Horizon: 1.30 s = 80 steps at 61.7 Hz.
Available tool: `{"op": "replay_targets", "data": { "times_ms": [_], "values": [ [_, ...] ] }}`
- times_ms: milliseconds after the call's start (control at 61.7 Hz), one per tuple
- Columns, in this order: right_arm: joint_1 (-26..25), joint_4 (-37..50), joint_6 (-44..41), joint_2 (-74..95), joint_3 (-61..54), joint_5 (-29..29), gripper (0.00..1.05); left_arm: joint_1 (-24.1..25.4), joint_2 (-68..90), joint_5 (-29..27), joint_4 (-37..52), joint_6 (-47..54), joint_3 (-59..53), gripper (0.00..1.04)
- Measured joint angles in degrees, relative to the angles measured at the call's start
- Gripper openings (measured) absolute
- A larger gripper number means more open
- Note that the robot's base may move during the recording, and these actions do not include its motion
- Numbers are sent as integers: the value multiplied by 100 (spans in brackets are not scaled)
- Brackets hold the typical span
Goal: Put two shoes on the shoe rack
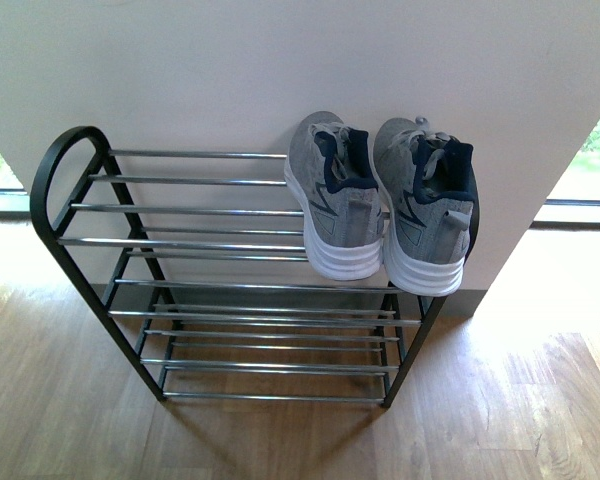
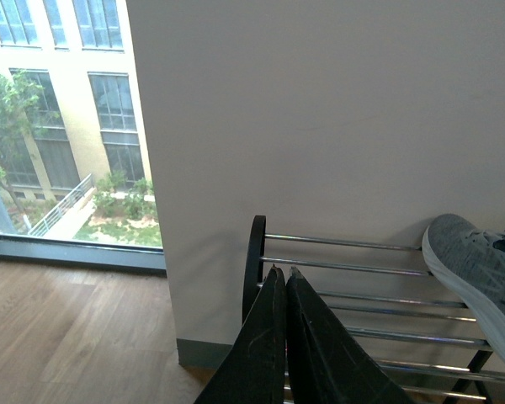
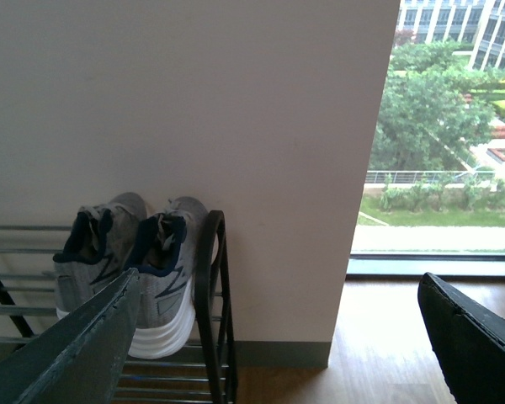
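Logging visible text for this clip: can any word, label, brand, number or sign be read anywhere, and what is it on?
No readable text in any view.
Shoes: only a dark zigzag side mark, no letters or numbers visible.
Shoe rack, wall and buildings outside the window: no labels or signs visible.

Soft daylight from overexposed side windows [image 1: 592, 150]; sharp frames, faint shadows under rack [image 1: 230, 290].

two grey sneakers [image 1: 380, 205] (side by side) atop chrome-rodded rack [image 1: 195, 240]
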Motion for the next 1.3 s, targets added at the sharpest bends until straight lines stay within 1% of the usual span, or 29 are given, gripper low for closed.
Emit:
{"op": "replay_targets", "data": {
  "times_ms": [373, 487, 795, 811, 1005, 1151, 1200, 1249, 1265, 1297],
  "values": [
    [0, 0, 0, 0, 0, 0, 96, 0, -531, 0, -538, 0, 0, 1],
    [0, 0, 0, 0, 0, 2, 96, 0, -1340, 0, -1491, 0, 0, 1],
    [0, 0, 0, 0, 0, 0, 96, 2, -1456, 0, -1556, 0, 0, 1],
    [0, 0, 0, 0, 0, 0, 96, 2, -1456, 0, -1556, -2, 0, 3],
    [0, 0, 0, 0, 0, 0, 96, 2, -1456, 0, -1556, 0, 0, 35],
    [0, 0, 0, 0, 0, 0, 96, 2, -1456, 0, -1556, 0, 0, 68],
    [0, 0, 2, 0, 0, 0, 96, 2, -1456, 0, -1556, 0, 0, 83],
    [0, 0, 0, 0, 0, 0, 96, 2, -1456, 0, -1556, 0, 0, 93],
    [0, 0, 0, 0, 0, 0, 96, 2, -1456, 0, -1556, 2, 0, 96],
    [0, 0, -2, 0, 0, 0, 96, 2, -1456, 0, -1556, 9, 0, 97]
  ]
}}
